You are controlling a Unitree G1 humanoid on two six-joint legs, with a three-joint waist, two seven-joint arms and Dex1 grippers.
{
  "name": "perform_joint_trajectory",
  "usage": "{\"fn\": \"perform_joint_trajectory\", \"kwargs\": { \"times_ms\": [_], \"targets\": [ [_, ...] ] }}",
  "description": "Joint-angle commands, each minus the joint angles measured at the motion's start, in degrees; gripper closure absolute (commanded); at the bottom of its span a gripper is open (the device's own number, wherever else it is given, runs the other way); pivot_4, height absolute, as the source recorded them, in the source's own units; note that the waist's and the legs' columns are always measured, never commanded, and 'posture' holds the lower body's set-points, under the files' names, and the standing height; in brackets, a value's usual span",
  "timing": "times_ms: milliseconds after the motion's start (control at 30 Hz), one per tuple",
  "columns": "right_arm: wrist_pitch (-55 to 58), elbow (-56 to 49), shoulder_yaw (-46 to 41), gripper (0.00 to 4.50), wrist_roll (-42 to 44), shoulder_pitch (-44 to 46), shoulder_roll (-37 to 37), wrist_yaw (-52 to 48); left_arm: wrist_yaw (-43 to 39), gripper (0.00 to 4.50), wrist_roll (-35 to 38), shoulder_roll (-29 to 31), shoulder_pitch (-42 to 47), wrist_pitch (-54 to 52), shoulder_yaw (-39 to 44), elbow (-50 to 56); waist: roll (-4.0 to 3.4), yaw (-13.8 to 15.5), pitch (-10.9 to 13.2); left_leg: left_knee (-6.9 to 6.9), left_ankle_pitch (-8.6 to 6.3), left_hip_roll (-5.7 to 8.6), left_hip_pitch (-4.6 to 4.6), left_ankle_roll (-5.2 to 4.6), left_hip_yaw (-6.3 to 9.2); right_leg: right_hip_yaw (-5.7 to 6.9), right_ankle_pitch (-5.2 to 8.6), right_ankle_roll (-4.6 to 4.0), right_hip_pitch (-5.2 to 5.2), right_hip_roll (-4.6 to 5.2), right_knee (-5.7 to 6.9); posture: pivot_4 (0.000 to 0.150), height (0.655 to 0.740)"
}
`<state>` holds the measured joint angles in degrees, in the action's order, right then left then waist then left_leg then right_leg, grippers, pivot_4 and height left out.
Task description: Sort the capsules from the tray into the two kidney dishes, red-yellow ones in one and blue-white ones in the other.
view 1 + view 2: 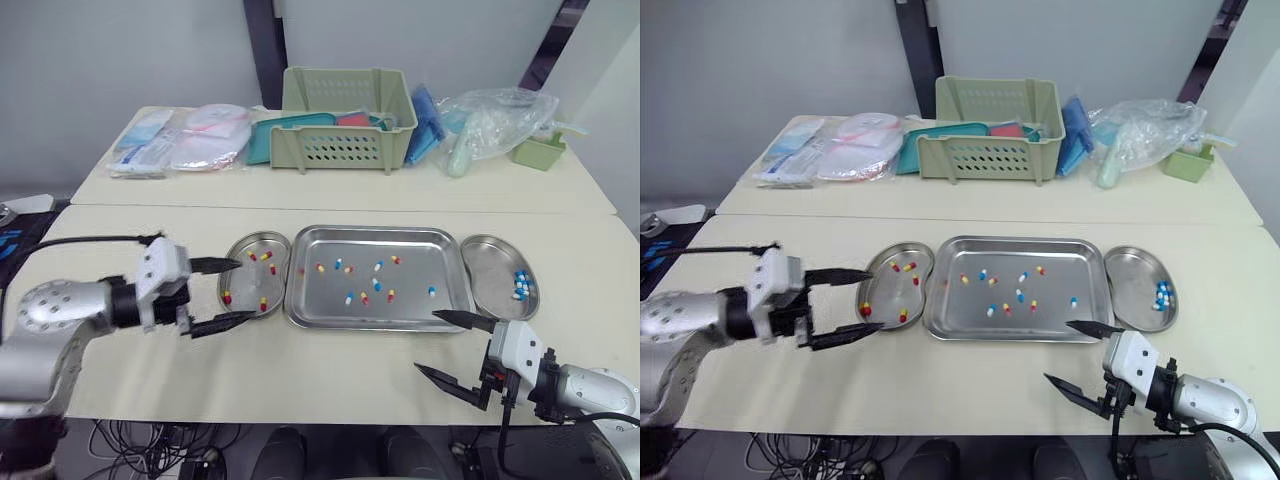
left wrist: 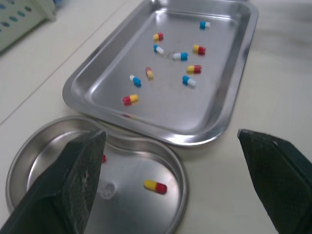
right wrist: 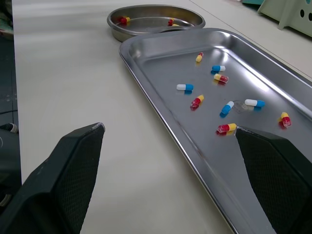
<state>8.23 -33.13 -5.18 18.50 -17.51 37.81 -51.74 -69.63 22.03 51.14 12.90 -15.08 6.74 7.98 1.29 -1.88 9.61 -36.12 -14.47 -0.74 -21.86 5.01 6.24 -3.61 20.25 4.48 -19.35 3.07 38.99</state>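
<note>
A steel tray (image 1: 370, 230) sits mid-table holding several red-yellow capsules (image 1: 390, 294) and blue-white capsules (image 1: 376, 284). To its left the left kidney dish (image 1: 258, 236) holds several red-yellow capsules (image 1: 263, 303). The right kidney dish (image 1: 490, 265) holds blue-white capsules (image 1: 520, 285). My left gripper (image 1: 243, 290) hangs open just above the left dish's left half, nothing between its fingers. In the left wrist view a red-yellow capsule (image 2: 155, 186) lies in that dish between the fingers (image 2: 73, 185). My right gripper (image 1: 428, 342) is open and empty, in front of the tray's front right corner.
A second table at the back carries a green basket (image 1: 348, 118), flat packages (image 1: 185, 138), a plastic bag (image 1: 495, 120) and a small green box (image 1: 540, 152). A black cable (image 1: 90, 240) runs along my left arm. Bare tabletop lies in front of the tray.
</note>
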Motion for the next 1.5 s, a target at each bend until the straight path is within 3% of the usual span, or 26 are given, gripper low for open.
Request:
{"fn": "perform_joint_trajectory", "kwargs": {
  "times_ms": [33,200,400,533,933,1367,1500],
  "targets": [
    [1.34,-3.02,0.45,0.0,1.04,0.42,0.21,1.31,0.81,0.04,-7.49,-3.01,10.42,1.65,-9.05,-6.81,0.01,0.04,0.0,-0.01,0.0,0.01,-0.01,0.0,0.0,0.01,0.0,0.0,0.0,0.0,0.0,0.15,0.74],
    [3.14,-4.55,1.07,0.0,1.22,0.25,0.12,3.14,3.96,0.04,-14.45,-10.41,22.54,-1.04,-18.08,-13.94,0.03,0.02,0.01,-0.07,0.0,0.04,-0.1,0.0,0.03,0.02,0.0,0.0,-0.01,0.0,-0.04,0.15,0.74],
    [4.32,-5.61,1.3,0.0,1.65,0.04,0.09,4.4,3.02,0.04,-19.01,-15.0,29.75,0.43,-23.82,-20.46,0.04,-0.43,0.01,-0.07,0.0,0.04,-0.09,0.0,0.04,0.02,0.0,0.01,-0.03,-0.01,0.0,0.15,0.74],
    [4.93,-5.99,1.3,0.0,1.9,0.13,0.15,4.84,1.16,1.24,-21.66,-16.3,33.39,5.32,-26.16,-26.9,0.04,-0.38,0.01,-0.08,0.0,0.04,-0.1,0.0,0.05,0.02,0.0,0.01,-0.02,-0.01,-0.01,0.15,0.74],
    [6.27,-7.0,1.24,0.0,2.47,-0.03,0.06,5.66,-4.19,1.24,-31.06,-20.38,46.01,22.51,-31.16,-52.27,0.08,-0.13,0.04,-0.11,0.0,0.07,-0.13,0.0,0.07,0.06,0.01,0.02,-0.02,0.0,-0.02,0.15,0.74],
    [7.26,-7.96,1.11,0.0,2.75,-0.41,0.18,5.93,-5.34,1.24,-38.48,-26.88,53.08,30.79,-34.02,-67.69,0.12,-0.09,0.06,-0.16,0.0,0.08,-0.16,-0.01,0.1,0.09,0.01,0.02,-0.02,-0.01,-0.01,0.15,0.74],
    [7.53,-8.27,1.12,0.0,2.78,-0.62,0.01,6.29,-6.9,2.12,-40.03,-27.28,53.98,31.82,-34.53,-69.94,0.12,-0.17,0.06,-0.16,0.0,0.08,-0.15,-0.01,0.1,0.08,0.01,0.02,-0.02,-0.01,-0.01,0.15,0.74]
  ]
}}
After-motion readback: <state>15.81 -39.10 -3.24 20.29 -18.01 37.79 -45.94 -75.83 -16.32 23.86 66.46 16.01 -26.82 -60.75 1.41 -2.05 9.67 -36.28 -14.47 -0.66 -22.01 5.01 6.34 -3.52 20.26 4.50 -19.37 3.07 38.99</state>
